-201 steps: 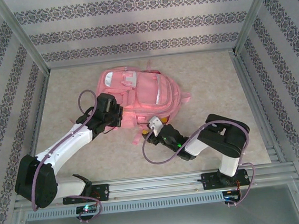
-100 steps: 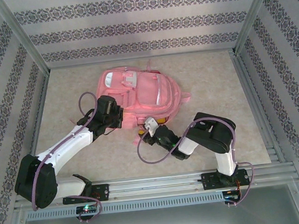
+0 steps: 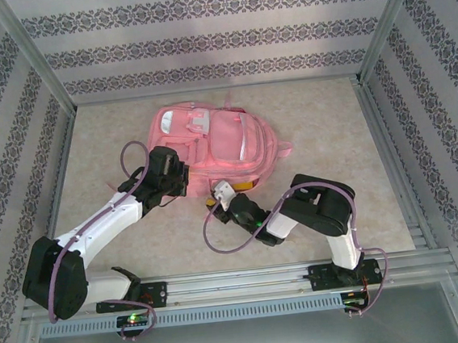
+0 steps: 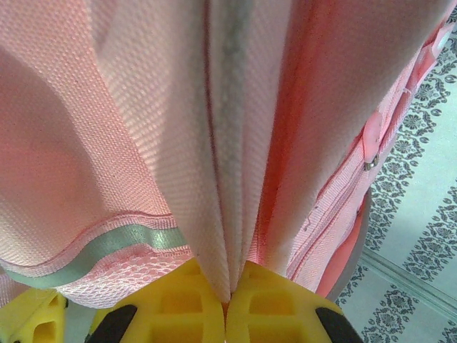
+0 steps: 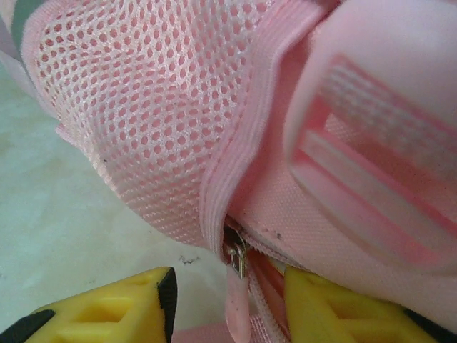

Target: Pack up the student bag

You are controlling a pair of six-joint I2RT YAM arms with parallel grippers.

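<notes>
Bag: student bag (image 3: pixel 214 144) lies flat on table (image 3: pixel 322 122), mid-far area, front side up w/ pale strips showing.
L tool: left gripper (image 3: pixel 184 179) sits at bag's left near edge. In the left wrist view, the yellow fingers (image 4: pixel 178 304) are clenched on a pinched-up fold of pink fabric (image 4: pixel 228 179), and the fold rises straight out from betw. the tips.
Strip: pale reflective strip (image 4: pixel 114 243) runs across fabric just above L fingers.
R tool: right gripper (image 3: pixel 214 201) is at bag's near edge, low to table. In the right wrist view, the jaws are apart, nothing clamped.
Zip: metal zip pull (image 5: pixel 235 257) hangs in the gap betw. R fingers, at the seam below mesh pocket (image 5: pixel 136 107).
R finger contact: right-hand tip is against bag fabric, the other is over bare table, apart from the bag.
Arms: both reach fwd to bag, L from the left, R from the near right.
</notes>
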